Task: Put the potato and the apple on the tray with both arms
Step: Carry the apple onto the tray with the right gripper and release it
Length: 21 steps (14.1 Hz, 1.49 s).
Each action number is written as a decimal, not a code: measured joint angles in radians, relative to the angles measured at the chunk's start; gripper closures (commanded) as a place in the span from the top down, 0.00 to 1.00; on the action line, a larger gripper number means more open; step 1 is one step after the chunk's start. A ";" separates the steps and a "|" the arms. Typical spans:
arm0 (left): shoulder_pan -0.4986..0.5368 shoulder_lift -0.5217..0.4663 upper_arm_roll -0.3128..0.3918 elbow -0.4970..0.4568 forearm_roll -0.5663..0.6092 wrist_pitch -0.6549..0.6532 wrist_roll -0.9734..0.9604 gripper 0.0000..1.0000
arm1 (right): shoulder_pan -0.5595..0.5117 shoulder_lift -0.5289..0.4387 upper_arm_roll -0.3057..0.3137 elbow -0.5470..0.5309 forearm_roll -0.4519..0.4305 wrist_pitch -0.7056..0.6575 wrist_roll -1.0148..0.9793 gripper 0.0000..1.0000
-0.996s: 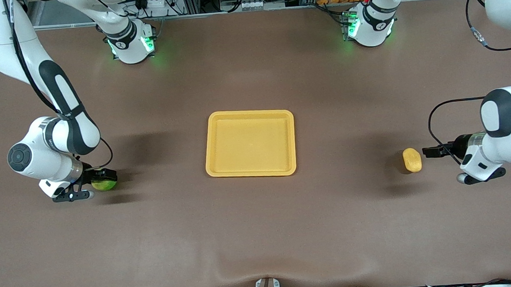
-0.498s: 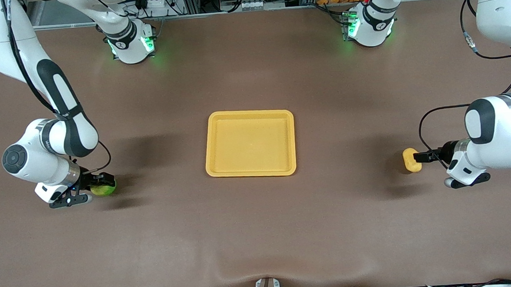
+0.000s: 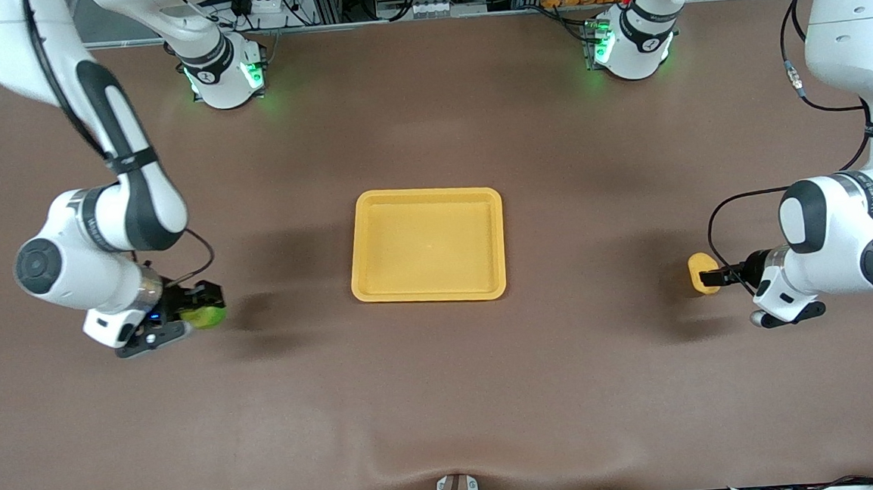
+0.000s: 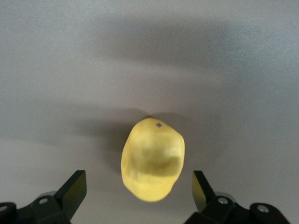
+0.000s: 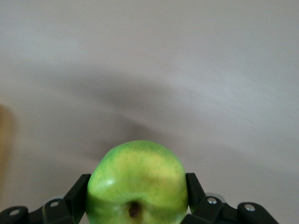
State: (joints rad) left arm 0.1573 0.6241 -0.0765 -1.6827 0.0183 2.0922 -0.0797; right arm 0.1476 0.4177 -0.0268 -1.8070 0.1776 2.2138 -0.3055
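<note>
Apple (image 3: 209, 315): round, glossy, bright green with a yellowish patch; pinched in the right gripper (image 3: 202, 311), raised over the desk toward the right arm's end, its shadow thrown on the cloth beside it.
Right gripper: black jaws clamped on both flanks of the apple (image 5: 137, 183); the right wrist view shows the brown stem dimple facing the camera, which the front view does not.
Potato (image 3: 701, 268): oblong, matte, yellow-tan lump lying on the desk toward the left arm's end, well apart from the tray.
Left gripper (image 3: 713, 277): low at the potato, jaws spread wide; in the left wrist view the potato (image 4: 153, 159) sits between the two black fingers (image 4: 73, 191) with a gap on each side, plus a tiny dark speck on its skin.
Tray (image 3: 423, 194): flat yellow-orange plastic rectangle, rounded corners, low raised rim, mid-desk between the two arms.
Desk (image 3: 446, 396): smooth brown cloth-like cover, a soft ripple along the edge nearest the front camera.
Writing: small lettering on the arms' black bands, too small to read.
Bases: green lights glow on both arm bases.
</note>
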 measured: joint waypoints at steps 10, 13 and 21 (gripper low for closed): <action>-0.001 0.006 -0.003 -0.081 0.000 0.115 0.000 0.77 | 0.349 0.031 0.002 0.014 0.156 0.076 0.435 0.58; -0.001 0.006 -0.005 -0.081 0.000 0.116 0.000 0.34 | 0.399 0.048 0.002 0.000 0.157 0.088 0.534 0.58; -0.002 -0.018 -0.020 -0.076 0.000 0.120 0.001 0.24 | 0.478 0.071 0.002 -0.122 0.158 0.187 0.571 0.72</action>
State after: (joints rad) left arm 0.1555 0.6058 -0.0964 -1.7589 0.0183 2.2117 -0.0789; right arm 0.6253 0.4888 -0.0252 -1.9289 0.3360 2.4009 0.2658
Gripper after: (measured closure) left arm 0.432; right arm 0.137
